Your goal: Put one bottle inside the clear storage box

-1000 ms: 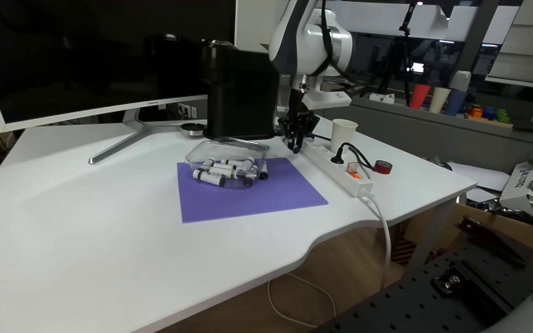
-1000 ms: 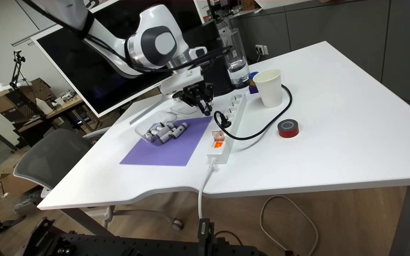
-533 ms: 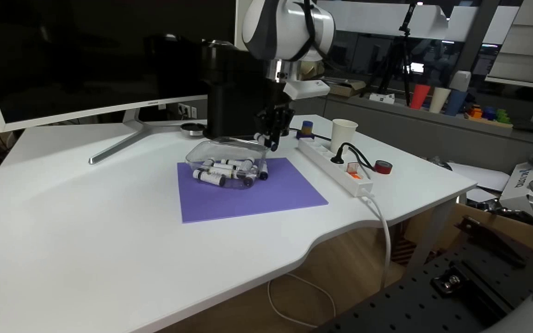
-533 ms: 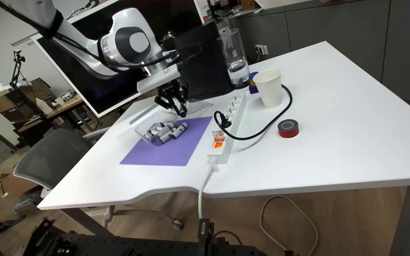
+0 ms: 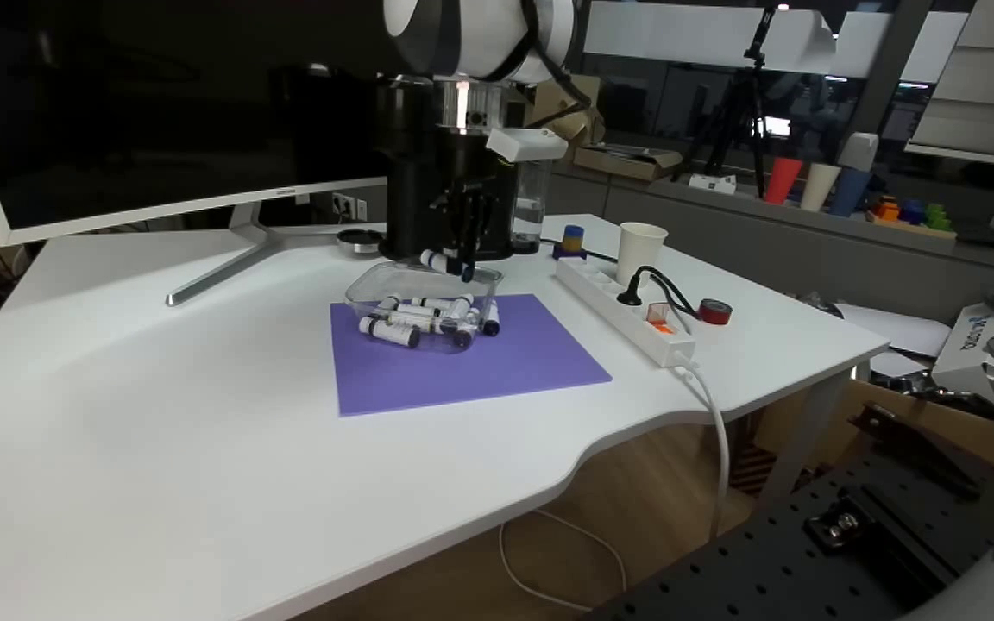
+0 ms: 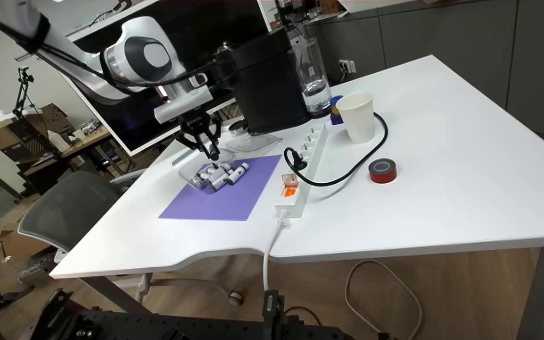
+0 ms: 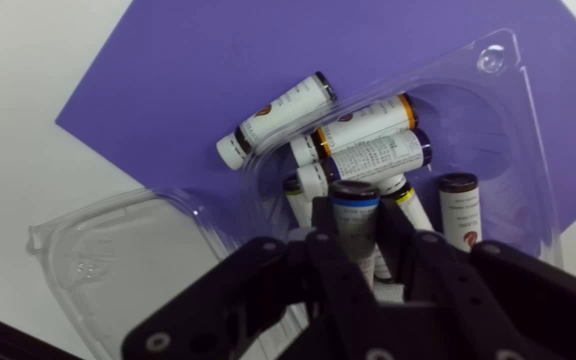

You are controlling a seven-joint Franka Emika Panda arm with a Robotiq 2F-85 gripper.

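Observation:
My gripper is shut on a small bottle with a white label and a blue band. In both exterior views the gripper is above the clear storage box, and the held bottle lies roughly level, just above the rim. The box also shows in the wrist view, with several white-labelled bottles lying in it, such as one with an orange band. Another bottle lies on the purple sheet, against the box's outer side. My fingers hide part of the box's contents.
The purple sheet lies under the box. A clear lid lies beside it. A black machine and a monitor stand behind. A power strip, a paper cup and red tape are to one side.
The gripper has carried the held bottle from near the power strip, past the lid, to above the box. The box and the other bottles look unmoved.

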